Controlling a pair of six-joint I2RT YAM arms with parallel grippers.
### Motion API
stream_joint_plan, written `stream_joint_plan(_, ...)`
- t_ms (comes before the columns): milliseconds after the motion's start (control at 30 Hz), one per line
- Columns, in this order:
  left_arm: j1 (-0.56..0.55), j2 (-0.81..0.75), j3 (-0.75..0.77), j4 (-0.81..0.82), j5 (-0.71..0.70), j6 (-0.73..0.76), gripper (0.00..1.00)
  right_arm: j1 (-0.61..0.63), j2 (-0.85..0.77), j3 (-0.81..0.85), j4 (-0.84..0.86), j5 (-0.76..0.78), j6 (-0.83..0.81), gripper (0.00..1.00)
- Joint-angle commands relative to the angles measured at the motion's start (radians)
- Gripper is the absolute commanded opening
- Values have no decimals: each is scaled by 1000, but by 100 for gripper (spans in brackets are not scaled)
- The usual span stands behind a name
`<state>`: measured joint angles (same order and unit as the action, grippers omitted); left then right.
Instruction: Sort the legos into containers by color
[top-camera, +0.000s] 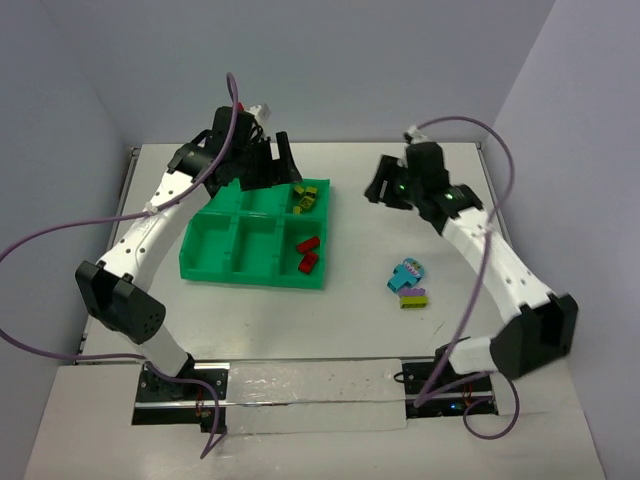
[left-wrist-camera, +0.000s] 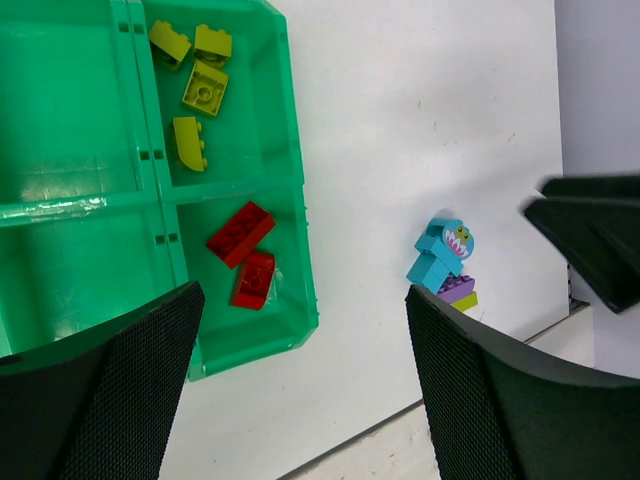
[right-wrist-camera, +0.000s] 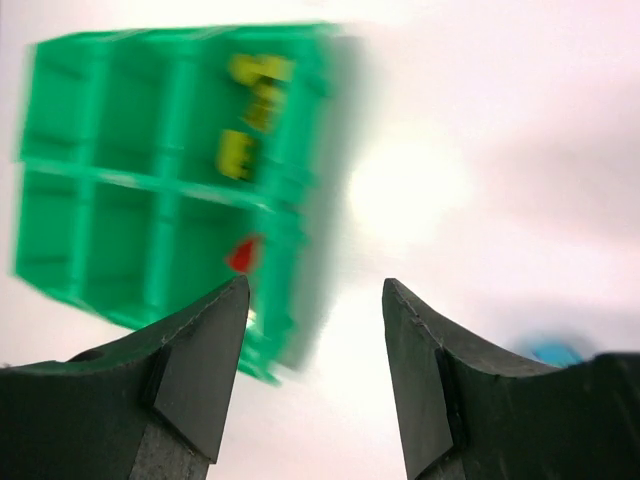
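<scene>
grip | l hand wide, empty | r hand half-spread, empty

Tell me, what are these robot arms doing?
They are sorting Lego bricks by colour into a green tray. Its far right compartment holds yellow-green bricks, the near right one red bricks. A cyan, purple and yellow-green cluster waits on the table beside it. The left fingers hang open over the tray's far edge; the right fingers, also open and empty, are up beyond the cluster.
</scene>
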<state>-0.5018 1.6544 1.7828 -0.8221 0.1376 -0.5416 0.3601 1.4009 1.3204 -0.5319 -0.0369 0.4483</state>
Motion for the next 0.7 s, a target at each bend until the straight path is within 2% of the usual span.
stream_joint_plan(0, 3, 0, 23, 58, 25, 9, 89, -97, -210, -213, -114, 99, 38, 63)
stream_joint_plan(100, 3, -7, 0, 89, 46, -2, 89, -121, -351, -309, -193, 160, 97, 63)
stream_joint_plan(267, 2, 2, -8, 101, 71, -11, 88, -128, -489, -483, -268, 182, 209, 63)
stream_joint_plan(500, 0, -26, -76, 133, 86, -26, 88, -128, -614, -660, -306, 159, 367, 64)
stream_joint_plan(667, -3, -27, -95, 138, 102, -29, 88, -129, -583, -714, -229, 140, 366, 64)
